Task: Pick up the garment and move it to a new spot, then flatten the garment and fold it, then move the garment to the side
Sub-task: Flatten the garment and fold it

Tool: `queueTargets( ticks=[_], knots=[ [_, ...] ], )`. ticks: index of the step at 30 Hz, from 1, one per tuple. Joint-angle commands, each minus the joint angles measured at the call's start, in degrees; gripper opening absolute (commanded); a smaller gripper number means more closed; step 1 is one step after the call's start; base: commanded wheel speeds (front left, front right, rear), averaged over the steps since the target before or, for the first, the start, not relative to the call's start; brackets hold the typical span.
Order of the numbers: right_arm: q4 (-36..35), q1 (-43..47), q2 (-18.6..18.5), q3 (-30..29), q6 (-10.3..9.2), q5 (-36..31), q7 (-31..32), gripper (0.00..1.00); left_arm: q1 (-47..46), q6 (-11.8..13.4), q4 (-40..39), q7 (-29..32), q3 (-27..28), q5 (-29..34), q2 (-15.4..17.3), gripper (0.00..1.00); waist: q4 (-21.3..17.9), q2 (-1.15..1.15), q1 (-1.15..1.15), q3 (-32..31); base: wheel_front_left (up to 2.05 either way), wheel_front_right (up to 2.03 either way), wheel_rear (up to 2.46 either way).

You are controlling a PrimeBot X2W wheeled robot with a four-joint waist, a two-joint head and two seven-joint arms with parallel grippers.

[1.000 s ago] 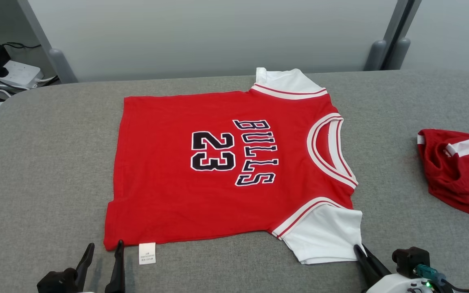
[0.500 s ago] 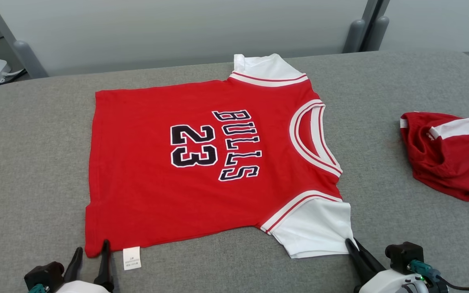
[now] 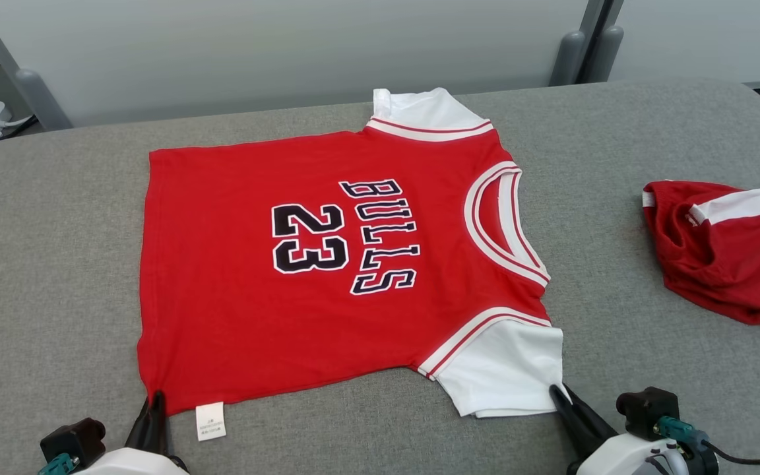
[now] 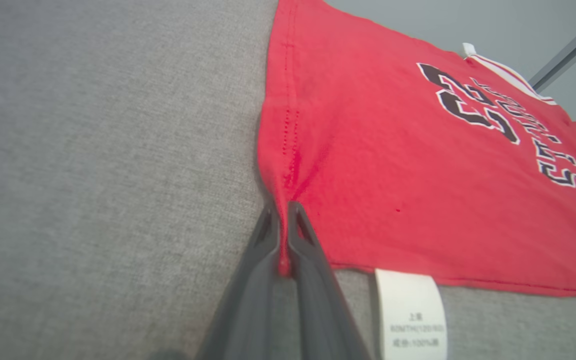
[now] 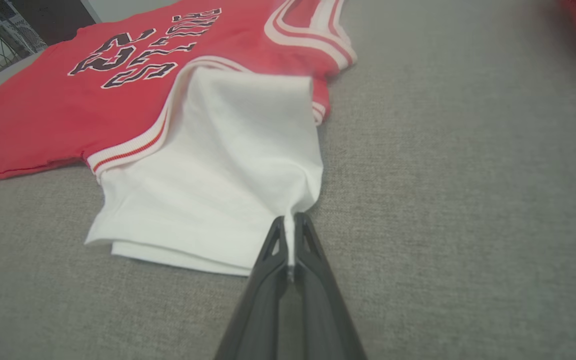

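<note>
The red short-sleeved knit jersey with white sleeves & black "BULLS 23" print (image 3: 327,264) lay flat, front up, on the grey cloth-covered table (image 3: 57,264), spreading away ahead of both grippers; the left gripper (image 4: 283,215) was pinched tight on the near hem corner, red cloth bunched btwn its tips; the right gripper (image 5: 290,220) was clamped likewise on the outer corner of the near white sleeve (image 3: 505,369); a small white care label (image 3: 210,421) stuck out just right of the left gripper.

Judged light, soft, limp; no stiffness, so it should sag btwn the two holds & crease easily; not fragile, prob. drags a little on the cloth top. Those two near-edge corners look like sound holds for turning that edge over; both bites are thin, so a hard tug apart might slip one.

Long axis ran from the left gripper's side across to the right's; hem by the left, neckline out ahead of the right. A crumpled red garment with a white band (image 3: 723,251) sat well apart, off to the right gripper's right.
</note>
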Motion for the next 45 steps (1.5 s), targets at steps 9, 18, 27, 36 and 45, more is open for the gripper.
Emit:
queueTargets(
  ticks=[9, 18, 27, 36, 45],
  knots=[
    [-8.6, -1.5, -8.4, 11.0, 0.16, 11.9, 7.2, 0.0, -0.3, 0.0, 1.5, 0.3, -2.9, -4.3, 4.5, 0.0, 0.9, 0.0, 0.0, -2.5, 0.0, 0.0, 0.0],
    [-19.4, -0.1, -18.3, 19.1, 0.16, 22.4, 21.3, 0.0, 0.6, 0.0, 1.6, 4.2, -6.2, -6.1, 7.7, 0.0, 0.8, 0.0, 0.0, -4.0, 0.0, 0.0, 0.0],
    [-30.4, -0.3, -25.8, 22.6, 0.16, 30.7, 32.4, 0.0, 2.0, 0.0, -3.3, 9.9, -8.6, -6.3, 9.8, 0.0, 1.0, 0.0, 0.0, -5.2, 0.0, 0.0, 0.0],
    [-38.4, -0.5, -31.4, 19.7, 0.16, 37.4, 42.6, 0.0, 5.2, 0.0, -13.1, 23.8, -11.6, -7.4, 14.4, 0.0, 1.4, 0.0, 0.0, -6.2, 0.0, 0.0, 0.0],
    [-43.9, -0.3, -33.4, 10.3, 0.16, 37.2, 43.2, 0.0, 9.4, 1.9, -34.9, 41.3, -11.2, -11.0, 19.8, 0.0, 3.1, 0.0, 0.0, -5.9, 0.0, 0.0, 0.0]
  ],
)
